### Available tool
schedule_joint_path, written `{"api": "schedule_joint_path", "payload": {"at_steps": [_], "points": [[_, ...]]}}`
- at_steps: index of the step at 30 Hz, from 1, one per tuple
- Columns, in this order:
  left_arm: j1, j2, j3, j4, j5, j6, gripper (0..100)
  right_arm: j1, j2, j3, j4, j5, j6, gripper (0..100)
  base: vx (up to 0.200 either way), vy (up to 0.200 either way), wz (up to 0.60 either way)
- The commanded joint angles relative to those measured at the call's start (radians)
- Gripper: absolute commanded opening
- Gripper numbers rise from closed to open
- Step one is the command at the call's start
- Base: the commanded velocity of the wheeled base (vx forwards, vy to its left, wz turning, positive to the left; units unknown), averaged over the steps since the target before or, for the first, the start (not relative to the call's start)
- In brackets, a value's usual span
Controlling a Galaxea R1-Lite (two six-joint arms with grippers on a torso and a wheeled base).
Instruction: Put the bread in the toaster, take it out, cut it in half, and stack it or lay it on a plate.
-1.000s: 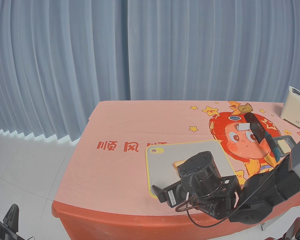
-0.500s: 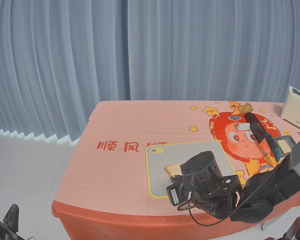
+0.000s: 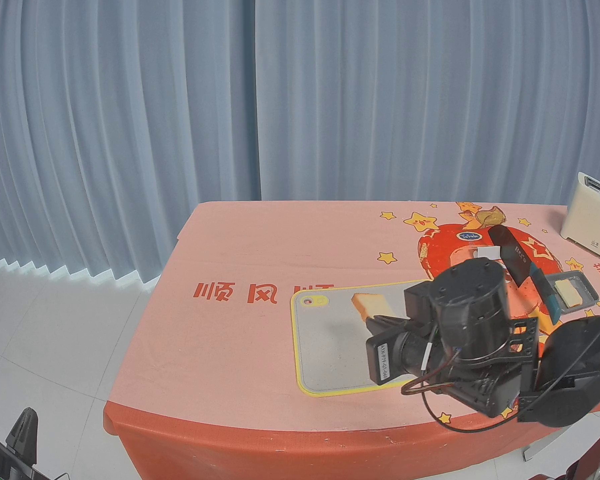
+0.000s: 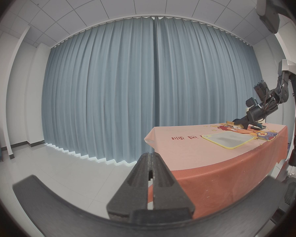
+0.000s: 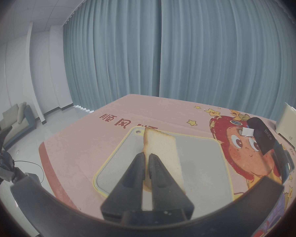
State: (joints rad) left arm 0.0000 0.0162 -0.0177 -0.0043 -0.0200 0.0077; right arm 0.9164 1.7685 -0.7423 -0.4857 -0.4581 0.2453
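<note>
Left gripper (image 4: 151, 168): hangs off the robot's left side, well away from the tabletop (image 3: 247, 341), its jaws pressed together with nothing between them (judged to be parked, since the step in hand needs one arm).

Cutting board (image 3: 327, 355): a grey board with a yellow rim, flat on the near part of the tabletop, serving as the place where the slice is picked up and where it is later to be cut.

Bread (image 3: 372, 305): a single slice held nearly flat over the far half of the cutting board, with its broad face up. It must still be turned on edge to fit a toaster slot.

Right gripper (image 5: 147, 157): its jaws are narrowed onto the lower edge of the bread and pinch it across its thickness.

Black tool with a teal end (image 3: 523, 265): lies on the cartoon print to the right of the cutting board, untouched.

Small grey tray (image 3: 583, 293): just beside the tool, holding a pale yellow piece.

Toaster (image 3: 592, 218): stands at the far right edge of the tabletop, well apart from the bread.

Change: one second ago the right gripper was low over the near part of the cutting board. It now stands farther back and to the right, with the bread carried along toward the toaster side; the other things lie as they did.
</note>
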Motion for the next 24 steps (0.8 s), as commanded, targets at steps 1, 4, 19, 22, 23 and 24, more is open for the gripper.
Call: {"api": "schedule_joint_path", "payload": {"at_steps": [1, 4, 19, 22, 23, 24], "points": [[0.000, -0.016, 0.018, 0.000, 0.000, 0.000, 0, -0.013, -0.130, 0.058, -0.002, 0.001, -0.001, 0, 0.000, 0.000, 0.00], [0.000, -0.016, 0.018, 0.000, 0.000, 0.000, 0, -0.031, -0.181, 0.070, -0.001, 0.001, -0.003, 0, 0.000, 0.000, 0.00], [0.000, -0.016, 0.018, 0.000, 0.000, 0.000, 0, -0.065, -0.284, 0.202, -0.017, 0.015, -0.003, 0, 0.000, 0.000, 0.00], [0.000, -0.016, 0.018, 0.000, 0.000, 0.000, 0, -0.065, -0.293, 0.201, -0.017, 0.015, -0.004, 0, 0.000, 0.000, 0.00], [0.000, -0.016, 0.018, 0.000, 0.002, 0.000, 0, -0.065, -0.293, 0.201, -0.017, 0.015, -0.004, 0, 0.000, 0.000, 0.00], [0.000, -0.016, 0.018, 0.000, 0.000, 0.000, 0, -0.063, -0.293, 0.201, -0.019, 0.015, -0.003, 0, 0.000, 0.000, 0.00]]}}
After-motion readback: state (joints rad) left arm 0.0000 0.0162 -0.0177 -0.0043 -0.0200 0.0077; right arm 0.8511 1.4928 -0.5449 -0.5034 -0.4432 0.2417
